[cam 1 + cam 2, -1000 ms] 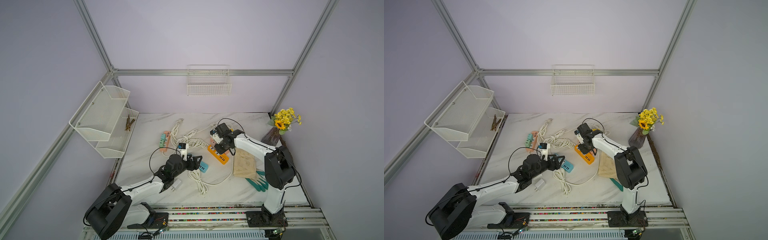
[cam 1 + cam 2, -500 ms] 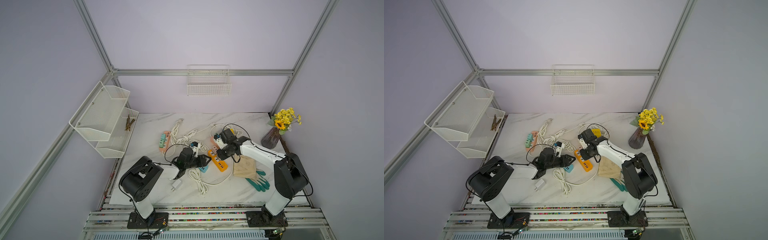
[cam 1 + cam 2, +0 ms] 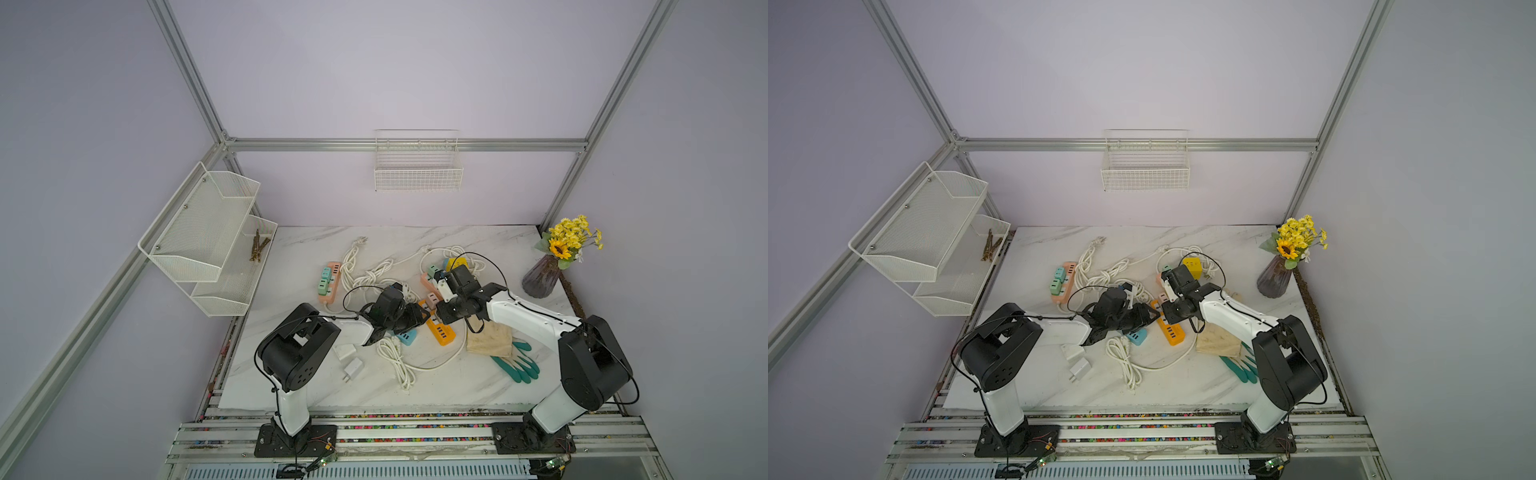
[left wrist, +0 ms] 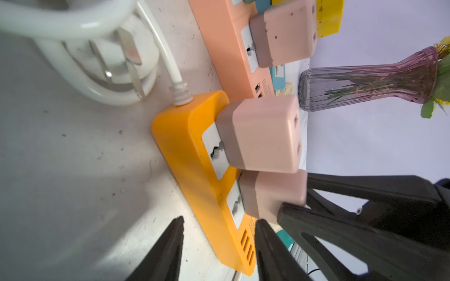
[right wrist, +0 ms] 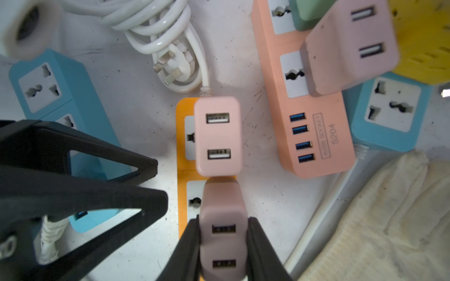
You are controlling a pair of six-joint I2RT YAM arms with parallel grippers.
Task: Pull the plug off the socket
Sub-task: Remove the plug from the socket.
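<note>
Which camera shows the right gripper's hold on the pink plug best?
The right wrist view: the right gripper clamps the pink plug, seated in the orange strip. The left wrist view shows the plug side-on. In both top views the arms cover it.

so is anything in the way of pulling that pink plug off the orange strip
Nothing visible. The right gripper is shut on the pink plug and the way off the orange strip is free. A second pink plug sits close beside it in the next socket, off that line.
</note>
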